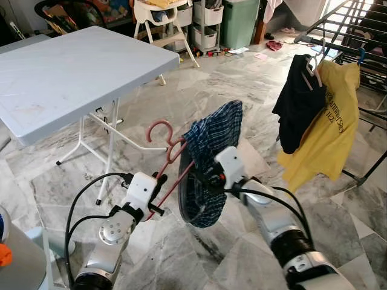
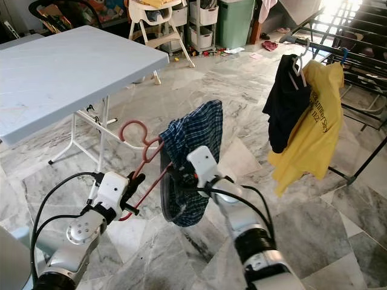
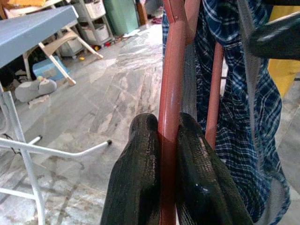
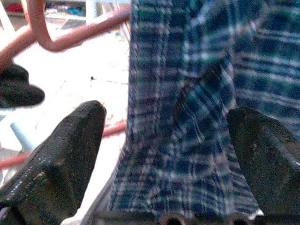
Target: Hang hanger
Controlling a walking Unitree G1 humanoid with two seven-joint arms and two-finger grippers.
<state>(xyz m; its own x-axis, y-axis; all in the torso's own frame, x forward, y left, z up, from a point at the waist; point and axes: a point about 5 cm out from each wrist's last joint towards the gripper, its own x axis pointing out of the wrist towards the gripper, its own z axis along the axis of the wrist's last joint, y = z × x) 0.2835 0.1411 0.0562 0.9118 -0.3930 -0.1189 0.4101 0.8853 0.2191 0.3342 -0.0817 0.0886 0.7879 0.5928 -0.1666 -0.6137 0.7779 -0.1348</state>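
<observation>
Folding table [image 1: 66,72] (high chair [image 1: 158,15] behind)

Right pincer [image 4: 166,154] spread wide around blue plaid cloth [image 4: 211,93], pink hanger [image 4: 61,35] beyond.

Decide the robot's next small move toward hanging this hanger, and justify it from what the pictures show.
Probably close the right gripper on the plaid garment: its fingers stand open on either side of the cloth. The left gripper is shut on the pink hanger, whose hook is free, and the drying rack with the hung clothes stands apart, ahead to the right.
</observation>
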